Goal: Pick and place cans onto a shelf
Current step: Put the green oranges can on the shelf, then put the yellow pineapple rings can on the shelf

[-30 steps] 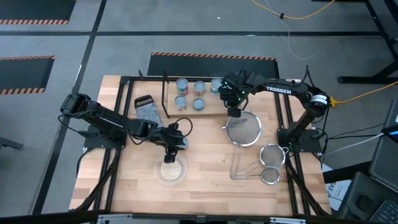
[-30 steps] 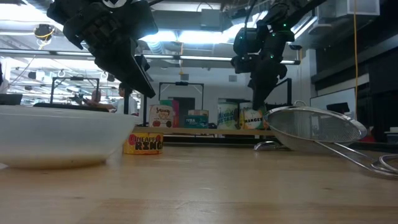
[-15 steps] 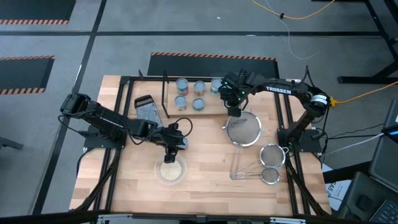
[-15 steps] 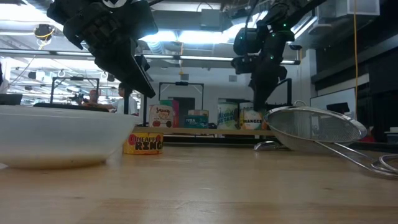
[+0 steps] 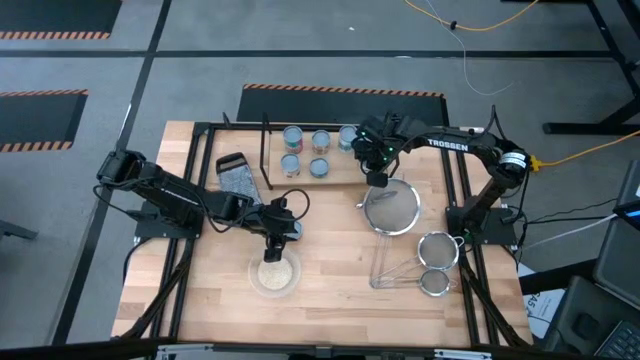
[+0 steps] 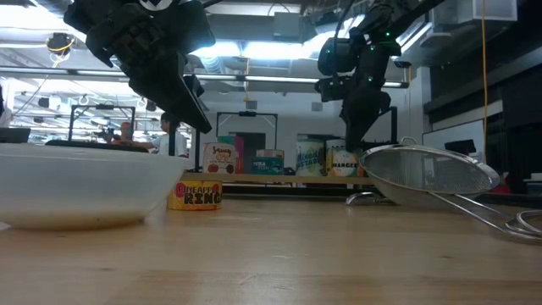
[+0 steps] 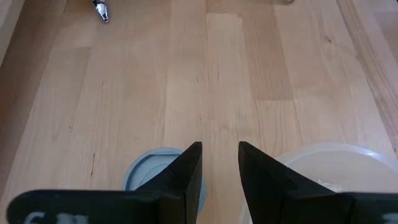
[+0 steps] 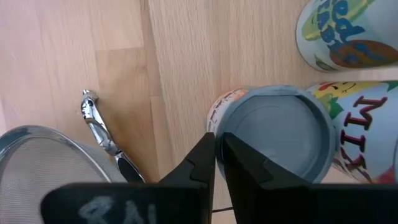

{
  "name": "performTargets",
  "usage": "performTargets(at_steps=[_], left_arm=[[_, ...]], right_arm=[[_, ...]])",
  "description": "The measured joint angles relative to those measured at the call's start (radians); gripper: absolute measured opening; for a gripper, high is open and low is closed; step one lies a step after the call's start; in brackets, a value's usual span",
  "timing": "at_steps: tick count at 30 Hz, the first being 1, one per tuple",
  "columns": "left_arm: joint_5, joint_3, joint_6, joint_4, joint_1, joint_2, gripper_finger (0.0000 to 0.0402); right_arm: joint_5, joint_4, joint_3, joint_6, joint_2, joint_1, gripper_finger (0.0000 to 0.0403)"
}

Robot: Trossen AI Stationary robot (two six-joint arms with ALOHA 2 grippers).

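Up on the shelf point(image 5: 335, 178) I count five cans point(image 5: 293, 136) in the high view. One more can point(image 6: 194, 194) sits on the table beside the bowl point(image 5: 274, 273) of pale grains. My right pincer point(image 5: 376, 178) hangs at the shelf's edge, fingers nearly together, pinching the rim of a can. My left pincer point(image 5: 276, 244) hovers narrow above the bowl.

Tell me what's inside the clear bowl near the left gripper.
The bowl holds a small heap of pale grains at its middle. The left gripper overhangs its far rim, hiding that edge; the grains' depth cannot be judged.
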Motion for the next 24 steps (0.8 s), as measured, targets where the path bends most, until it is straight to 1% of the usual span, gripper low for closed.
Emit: performTargets(at_steps=[13, 16, 21, 24], left_arm=[[0.000, 0.000, 0.000, 0.000, 0.000, 0.000, 0.0098], [0.000, 0.000, 0.000, 0.000, 0.000, 0.000, 0.0098], [0.000, 0.000, 0.000, 0.000, 0.000, 0.000, 0.0098], [0.000, 0.000, 0.000, 0.000, 0.000, 0.000, 0.0098]], right_arm=[[0.000, 0.001, 0.000, 0.003, 0.000, 0.000, 0.0041], [0.000, 0.001, 0.000, 0.003, 0.000, 0.000, 0.0058], [0.000, 0.001, 0.000, 0.003, 0.000, 0.000, 0.0102], [0.000, 0.001, 0.000, 0.003, 0.000, 0.000, 0.0116]])
